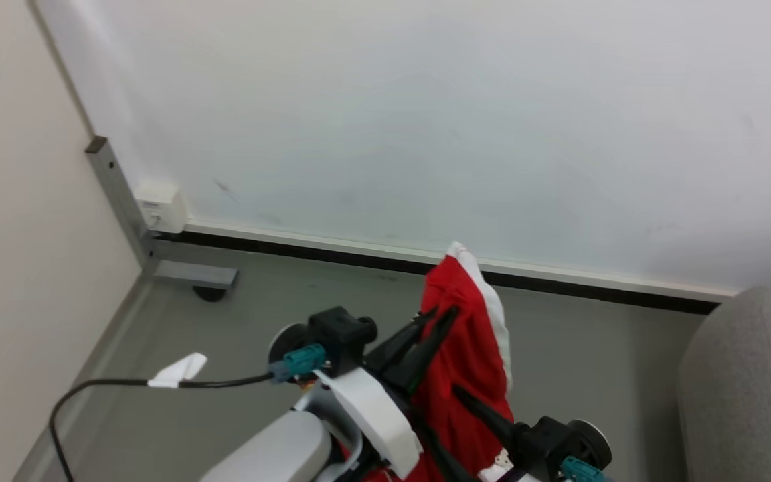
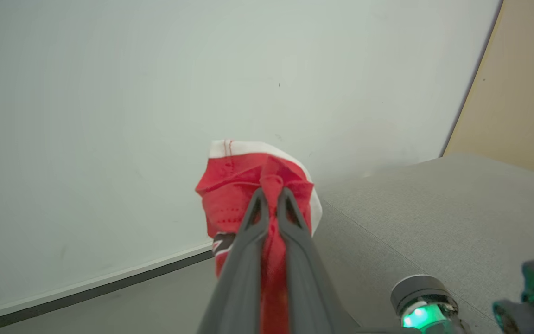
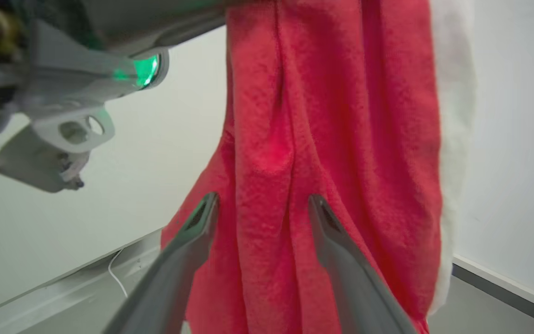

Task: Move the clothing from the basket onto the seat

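A piece of the clothing (image 1: 469, 348), red with a white edge, hangs in the air in front of the wall. My left gripper (image 1: 439, 318) is shut on its bunched top; the left wrist view shows the two fingers pinching the red clothing (image 2: 257, 181). My right gripper (image 3: 262, 200) stands open lower down, its fingers spread either side of a fold of the hanging clothing (image 3: 332, 116), not closed on it. In the head view the right gripper (image 1: 442, 412) points up and left into the cloth. The light-grey seat (image 1: 747, 381) is at the right. The basket is out of view.
A pale wall with a dark baseboard (image 1: 559, 278) runs behind. A grey metal post (image 1: 118, 194) and a white box (image 1: 158, 204) stand in the left corner. A black cable with a white tag (image 1: 178, 371) trails over the grey floor (image 1: 278, 294).
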You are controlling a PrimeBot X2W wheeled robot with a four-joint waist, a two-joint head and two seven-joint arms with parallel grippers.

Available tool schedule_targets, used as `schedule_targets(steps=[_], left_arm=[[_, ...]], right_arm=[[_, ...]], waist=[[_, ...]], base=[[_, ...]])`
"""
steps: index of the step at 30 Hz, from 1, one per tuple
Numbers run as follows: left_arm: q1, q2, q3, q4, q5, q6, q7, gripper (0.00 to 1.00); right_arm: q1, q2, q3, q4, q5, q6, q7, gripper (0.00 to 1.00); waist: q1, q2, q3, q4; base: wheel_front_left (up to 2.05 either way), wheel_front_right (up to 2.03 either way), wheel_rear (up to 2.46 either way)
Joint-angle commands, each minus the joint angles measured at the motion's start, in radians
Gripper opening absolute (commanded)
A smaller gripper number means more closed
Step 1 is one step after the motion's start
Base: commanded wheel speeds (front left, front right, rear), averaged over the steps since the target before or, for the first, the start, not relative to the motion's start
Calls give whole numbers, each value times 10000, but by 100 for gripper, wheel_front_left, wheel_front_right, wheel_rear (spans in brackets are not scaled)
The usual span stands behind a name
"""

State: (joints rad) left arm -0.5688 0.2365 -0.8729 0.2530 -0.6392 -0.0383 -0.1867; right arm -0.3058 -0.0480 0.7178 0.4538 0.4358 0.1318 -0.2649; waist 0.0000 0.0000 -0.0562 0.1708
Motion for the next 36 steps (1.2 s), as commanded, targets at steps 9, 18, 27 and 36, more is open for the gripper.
schedule_targets(steps=[9,18,27,36], left_arm=[[218,-374,-471,-666,-114,-119,372,0],[217,-193,-490,-1121,-210,4,602,0],[249,31,-278,-1033,-353,151,520,0],[693,445,67,-785,-603,248,114,0]], right_arm=[[-330,-35,-193,1458,73,-21,8,100],[-505,-35,-663,1531,132,-21,8,0],[-382,-35,-782,1297,247,-21,8,0],[372,-35,-2057,70,479,-21,7,0]], waist=[[0,0,-328,1195],[0,0,-293,1591],[0,0,-259,1416],[0,0,-171,982]], base=[[0,0,0],[0,0,0],[0,0,0],[0,0,0]])
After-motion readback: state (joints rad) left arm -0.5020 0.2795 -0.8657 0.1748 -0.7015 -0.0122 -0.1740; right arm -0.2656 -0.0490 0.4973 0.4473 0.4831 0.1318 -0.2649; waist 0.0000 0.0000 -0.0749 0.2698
